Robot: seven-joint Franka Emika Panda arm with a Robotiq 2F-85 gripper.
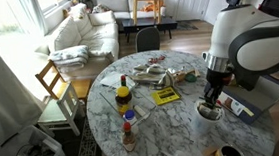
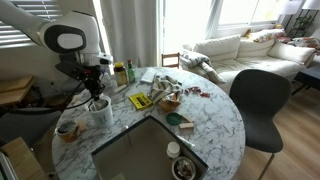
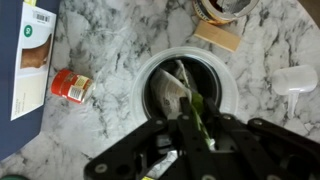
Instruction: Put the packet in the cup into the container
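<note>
The cup (image 3: 228,88), short and white with a pale rim, fills the middle of the wrist view and holds crumpled packets. My gripper (image 3: 188,112) reaches into its mouth, and its fingers are shut on the small green packet (image 3: 193,108), which stands upright between them. In both exterior views the gripper (image 1: 213,98) (image 2: 97,99) hangs straight down over the cup (image 1: 210,111) (image 2: 101,114) near the table edge. A crumpled grey-and-white striped cloth, with small items by it, sits toward the middle of the round marble table, apart from the cup.
A flat yellow packet (image 1: 166,96) (image 2: 140,101) lies between cup and cloth. A dark cup with brown contents (image 2: 68,128) (image 3: 225,8) stands close by. Bottles (image 1: 124,94) stand at the table's side. A large dark blue open box (image 2: 150,150) and a small jar with a red lid (image 3: 70,86) are nearby.
</note>
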